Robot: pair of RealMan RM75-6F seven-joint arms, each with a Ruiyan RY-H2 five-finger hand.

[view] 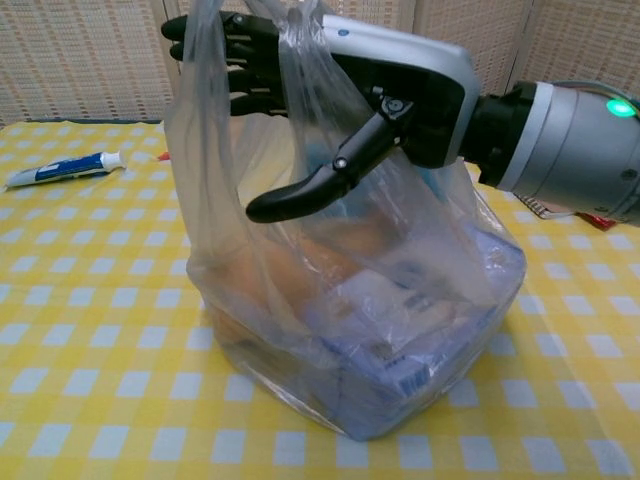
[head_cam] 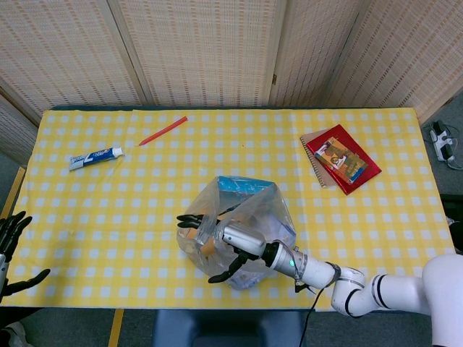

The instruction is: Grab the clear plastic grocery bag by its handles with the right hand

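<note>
The clear plastic grocery bag (head_cam: 249, 213) (view: 380, 330) stands near the table's front edge, filled with boxes and an orange item. Its handles (view: 215, 60) stand upright. My right hand (head_cam: 224, 242) (view: 340, 90) reaches in from the right, its fingers stretched out straight through the handle loops. The thumb points down and away from the fingers, in front of the bag's film. The plastic drapes over the hand, but nothing is clenched. My left hand (head_cam: 11, 249) hangs at the table's front left corner, fingers apart and holding nothing.
A toothpaste tube (head_cam: 96, 157) (view: 65, 168) and a red pen (head_cam: 163, 131) lie at the back left. A red book on a spiral notebook (head_cam: 341, 159) lies at the back right. A yellow checked cloth (head_cam: 108, 217) covers the table.
</note>
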